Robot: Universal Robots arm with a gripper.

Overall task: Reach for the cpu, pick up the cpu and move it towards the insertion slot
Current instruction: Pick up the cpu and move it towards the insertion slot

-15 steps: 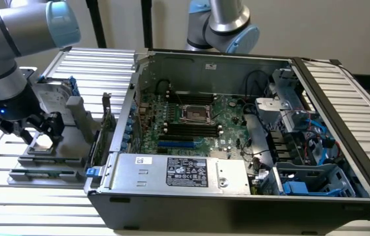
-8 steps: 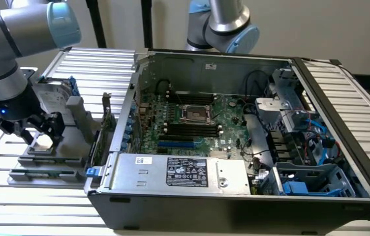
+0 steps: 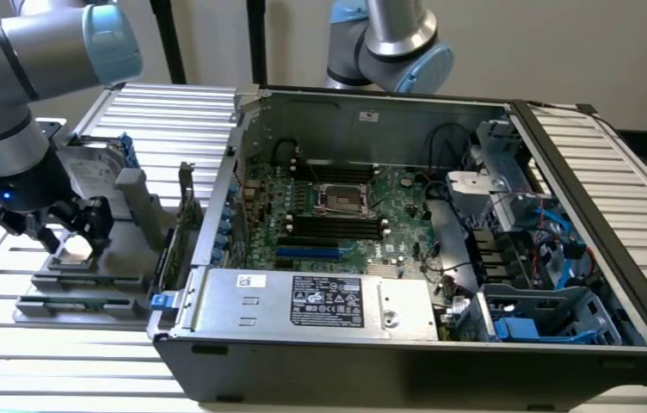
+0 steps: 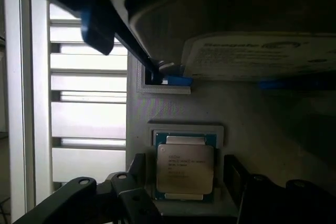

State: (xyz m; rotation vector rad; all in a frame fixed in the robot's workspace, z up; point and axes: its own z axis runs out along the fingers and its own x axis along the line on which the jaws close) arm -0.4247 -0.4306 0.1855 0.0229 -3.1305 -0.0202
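Hovering claw: my black two-fingered claw [image 3: 73,243] [image 4: 185,182] hangs low at the exterior view's left, fingers spread wide. The wrist view shows one finger on each side of the chip, with a gap on both sides.
Cpu: the small flat square cpu [image 3: 71,251] [image 4: 185,167], silvery metal top on a green-edged base, lies flat in a shallow pocket of the grey plastic holder tray [image 3: 83,284] [image 4: 252,129] — right between my fingers, not lifted.
Hard drive: the tall grey metal hard drive [image 3: 92,163] [image 4: 252,51] with a blue-edged bracket stands on the same tray, just behind the cpu.
Table: the pale slatted metal table [image 3: 25,370] [image 4: 89,114] carries it all.
Case: the open black-and-grey computer case [image 3: 415,361] lies right of the tray.
Insertion slot: the square insertion slot [image 3: 341,200], shiny silver frame around a dark centre, sits in the green circuit board [image 3: 404,194] inside the case — well apart from the cpu.
Memory slots: long black memory slots [image 3: 329,228] run beside it.
Power supply: the grey metal labelled power supply box [image 3: 312,301] sits at the case's near edge.
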